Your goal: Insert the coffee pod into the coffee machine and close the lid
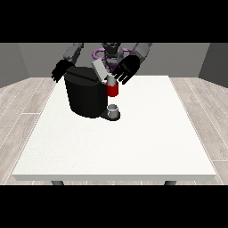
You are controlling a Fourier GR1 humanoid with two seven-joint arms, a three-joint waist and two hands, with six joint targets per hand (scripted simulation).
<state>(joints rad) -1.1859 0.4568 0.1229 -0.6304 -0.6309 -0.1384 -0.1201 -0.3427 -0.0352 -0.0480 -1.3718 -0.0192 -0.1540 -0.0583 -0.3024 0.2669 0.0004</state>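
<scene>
White table [133, 147] stretches bare toward the camera, and the nearest thing on it is the small grey cup [114, 109] sitting on the drip stand at the foot of the coffee machine [84, 93]. Everything I care about sits just above that cup: the red pod holder [113, 90] on the machine's front, with what I take to be the coffee pod [110, 80], a pale stub, sticking up out of it, and the grey lid [99, 70] tilted up and open above and behind it. My hand at the view's right [126, 69] hovers just above and beside the pod, fingers spread fairly wide and pointing down toward the machine; I cannot tell whether a fingertip touches the pod, and I do not see anything held in the palm. My hand at the view's left [59, 70] hangs behind the machine's far corner, fingers relaxed and holding nothing, apart from the lid. As I judge it, the pod is at or in its seat, and closing is what remains. To do that well I should make sure the pod sits straight down in the red holder, then bring flat fingers onto the raised edge of the lid and press it down along its hinge, keeping clear of the cup beneath.
</scene>
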